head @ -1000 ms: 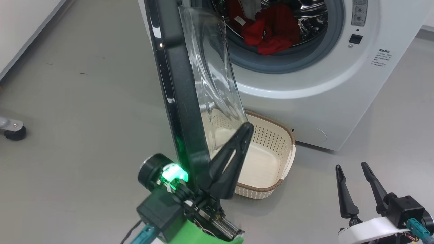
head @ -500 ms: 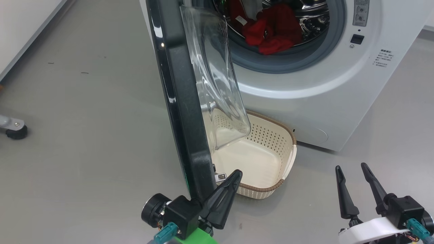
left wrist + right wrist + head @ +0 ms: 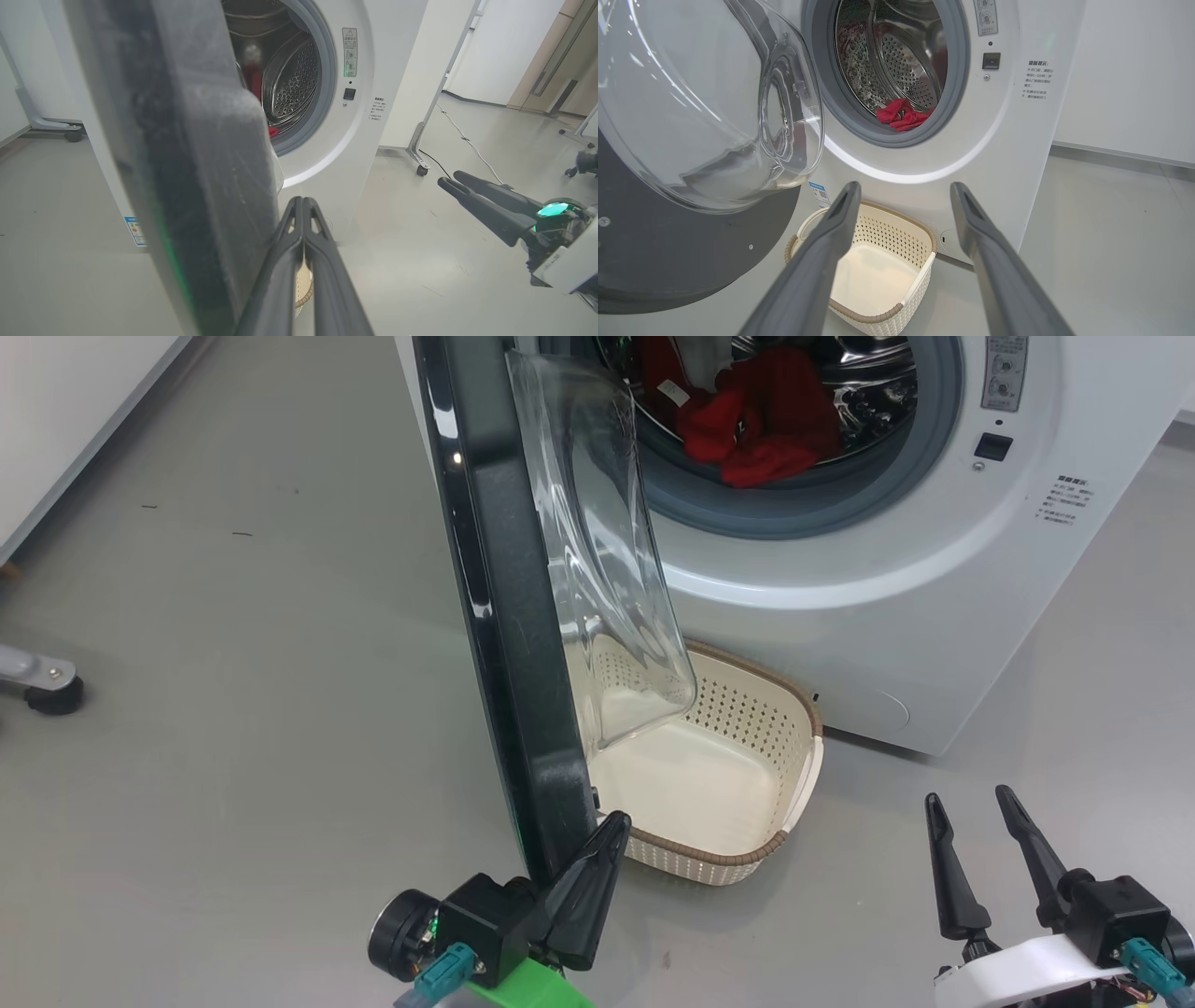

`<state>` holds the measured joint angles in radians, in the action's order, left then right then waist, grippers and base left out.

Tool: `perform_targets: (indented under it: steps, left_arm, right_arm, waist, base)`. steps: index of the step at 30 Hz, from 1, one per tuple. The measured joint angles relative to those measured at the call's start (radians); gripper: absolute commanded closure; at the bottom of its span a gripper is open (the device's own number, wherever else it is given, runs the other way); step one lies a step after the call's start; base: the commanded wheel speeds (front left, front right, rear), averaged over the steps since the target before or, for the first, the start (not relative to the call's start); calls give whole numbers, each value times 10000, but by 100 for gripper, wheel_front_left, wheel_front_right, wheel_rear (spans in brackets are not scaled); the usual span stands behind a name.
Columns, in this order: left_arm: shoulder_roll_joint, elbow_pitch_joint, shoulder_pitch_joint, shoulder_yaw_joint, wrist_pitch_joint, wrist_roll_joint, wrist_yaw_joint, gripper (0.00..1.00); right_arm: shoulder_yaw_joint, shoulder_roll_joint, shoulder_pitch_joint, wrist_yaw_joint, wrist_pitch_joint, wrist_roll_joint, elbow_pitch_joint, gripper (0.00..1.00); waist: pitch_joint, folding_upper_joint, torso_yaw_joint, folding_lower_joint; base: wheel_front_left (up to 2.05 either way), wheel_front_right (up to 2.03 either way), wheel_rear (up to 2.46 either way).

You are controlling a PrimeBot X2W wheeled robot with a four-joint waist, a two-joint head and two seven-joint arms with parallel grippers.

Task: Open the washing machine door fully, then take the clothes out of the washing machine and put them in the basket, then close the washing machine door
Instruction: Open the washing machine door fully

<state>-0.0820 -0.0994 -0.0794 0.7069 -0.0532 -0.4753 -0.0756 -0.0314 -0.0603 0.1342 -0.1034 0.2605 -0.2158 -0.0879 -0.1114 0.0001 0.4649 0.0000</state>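
Note:
The washing machine door (image 3: pixel 504 616) stands swung out, edge-on to me, its black rim in front and its clear glass bowl (image 3: pixel 607 551) facing the white washing machine (image 3: pixel 840 616). Red clothes (image 3: pixel 756 420) lie in the steel drum, also seen as clothes (image 3: pixel 903 116). The cream basket (image 3: pixel 803 747) sits on the floor below the opening, with nothing in it. My left gripper (image 3: pixel 616 823) is shut and holds nothing, close beside the door's bottom edge (image 3: pixel 187 163). My right gripper (image 3: pixel 967 796) hangs open and apart at the lower right, pointing toward the basket (image 3: pixel 882 317).
A wheeled stand foot (image 3: pixel 51 691) rests on the grey floor at far left, near a white wall base (image 3: pixel 56 429). Right of the machine, a metal frame leg on a caster (image 3: pixel 420 163) and a floor cable (image 3: pixel 467 144) lie.
My left gripper has drawn down and back from the door's inner face to its bottom edge. The door stays about where it was. The right gripper has not moved.

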Motion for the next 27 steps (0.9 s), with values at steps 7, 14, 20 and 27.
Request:
perform_targets:
  steps: [7, 14, 20, 27]
  left_arm:
    - [40, 165, 88, -130, 81, 0, -134, 100]
    - [92, 201, 234, -244, 65, 0, -180, 100]
    - [148, 213, 291, -276, -29, 0, -236, 100]
    - [211, 213, 389, -334, -236, 0, -251, 100]
  right_arm:
    - [79, 19, 0, -10, 0, 82, -2, 0]
    - [138, 33, 0, -13, 0, 84, -4, 0]
    - [324, 40, 0, -13, 0, 86, 0, 0]
    - [447, 44, 1, -50, 0, 176, 6, 0]
  waist:
    - [-37, 0, 68, 0]
    - [-96, 0, 172, 0]
    - [-128, 0, 324, 0]
    - [-151, 0, 629, 0]
  base:
    - [0, 0, 0]
    - [0, 0, 0]
    - [0, 0, 0]
    - [0, 0, 0]
